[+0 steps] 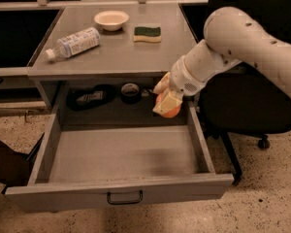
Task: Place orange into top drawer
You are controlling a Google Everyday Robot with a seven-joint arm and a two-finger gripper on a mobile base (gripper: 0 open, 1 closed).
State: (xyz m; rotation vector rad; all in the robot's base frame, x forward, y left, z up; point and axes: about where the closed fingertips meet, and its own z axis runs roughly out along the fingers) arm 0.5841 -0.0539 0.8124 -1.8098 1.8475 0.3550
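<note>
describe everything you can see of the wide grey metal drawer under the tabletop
The wide, shallow grey metal top drawer is pulled out towards the camera, level, with low side walls and a flat front panel bearing a small dark wire handle at its centre. The cream two-finger gripper hangs over its far right corner, shut on the small, round, smooth orange, apparently clear of the drawer.

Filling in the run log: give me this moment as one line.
gripper: shut on orange | position: over back-right of top drawer | top drawer: open | orange: not yet released
</note>
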